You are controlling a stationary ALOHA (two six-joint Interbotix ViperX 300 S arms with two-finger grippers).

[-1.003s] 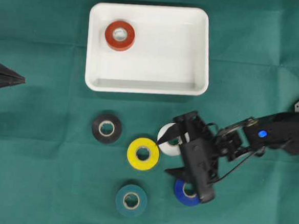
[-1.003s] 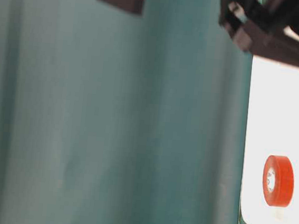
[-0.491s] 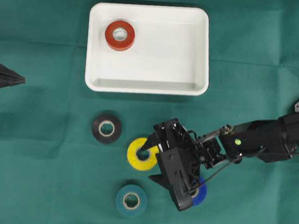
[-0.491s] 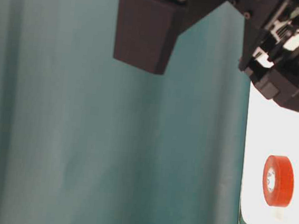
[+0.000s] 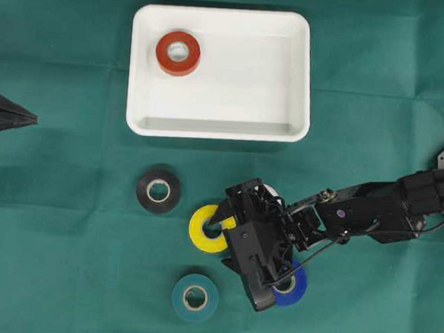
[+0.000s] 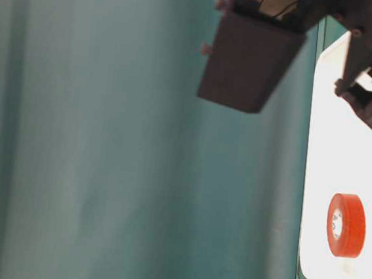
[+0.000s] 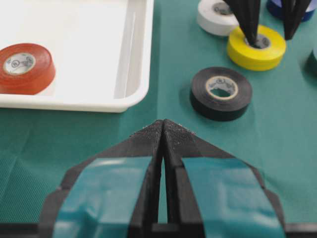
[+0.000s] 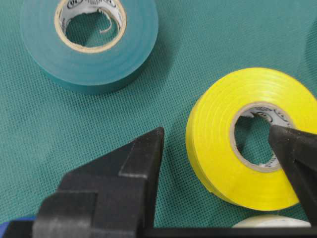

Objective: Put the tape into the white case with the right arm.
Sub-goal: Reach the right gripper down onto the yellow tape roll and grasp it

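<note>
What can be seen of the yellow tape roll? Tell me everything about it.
The yellow tape roll is a glossy, plastic-looking ring wound on a pale cardboard core, lying flat on the green cloth below the white case. The right gripper stands open astride its wall: one finger dips into the core hole, the other sits outside the rim, apart from it. A white roll lies close beside it; whether they touch is unclear.

**Little print, none I can read**

I see dark printed marks on the paper core of the red roll (image 7: pixel 25 67) at the left of my left wrist view, and on the core of the yellow roll (image 8: pixel 247 136) at the right of my right wrist view. Both are too small and blurred to read.
</note>
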